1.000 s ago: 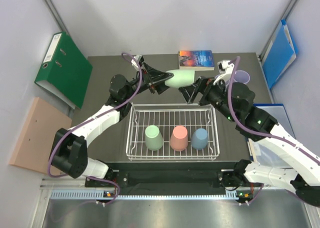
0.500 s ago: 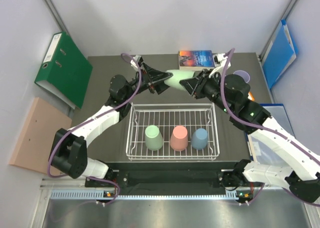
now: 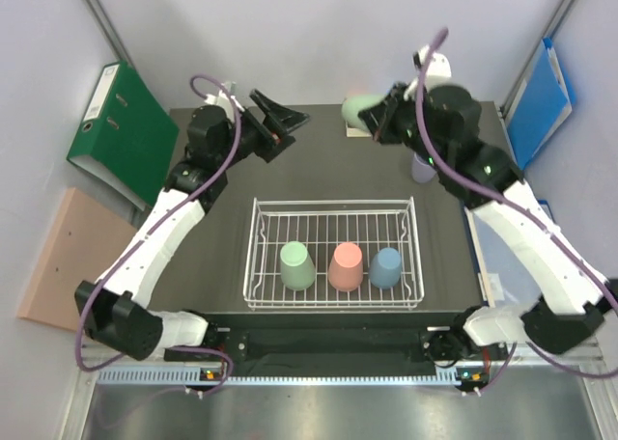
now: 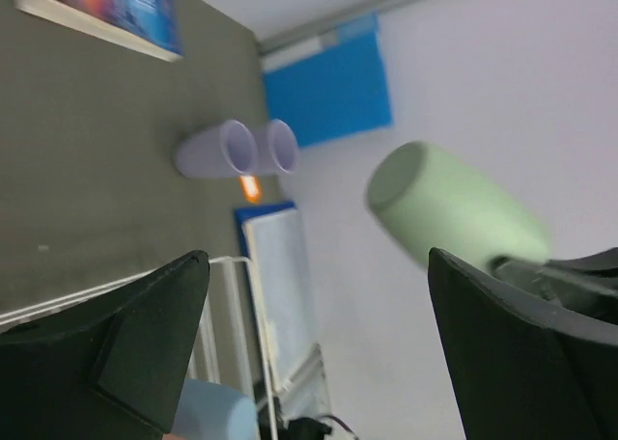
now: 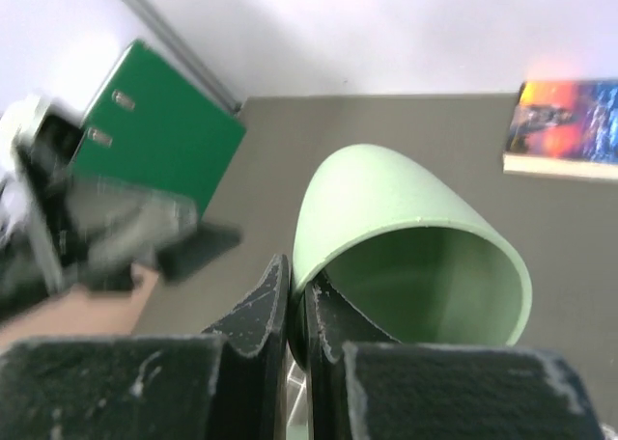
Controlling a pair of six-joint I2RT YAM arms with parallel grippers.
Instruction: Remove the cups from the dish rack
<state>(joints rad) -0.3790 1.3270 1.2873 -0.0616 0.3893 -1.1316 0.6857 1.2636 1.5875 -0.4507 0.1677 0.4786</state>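
My right gripper (image 3: 377,122) is shut on the rim wall of a light green cup (image 3: 358,108), held in the air over the back of the table. In the right wrist view one finger is inside this cup (image 5: 406,223) and one outside, the gripper (image 5: 301,288) pinching the wall. My left gripper (image 3: 287,129) is open and holds nothing, off to the left of the cup (image 4: 454,208). The white wire dish rack (image 3: 253,257) holds an upside-down green cup (image 3: 296,264), a pink cup (image 3: 346,266) and a blue cup (image 3: 386,266). Two lavender cups (image 4: 232,149) stand at the back right.
A book (image 5: 568,126) lies at the table's back edge. A green binder (image 3: 126,131) leans at the left wall, a blue folder (image 3: 541,102) at the right wall. A brown board (image 3: 63,257) lies off the table's left side.
The left gripper opened, let go of the green cup and drew back to the left. The right gripper shut on the cup's rim and carried it up and toward the back right.
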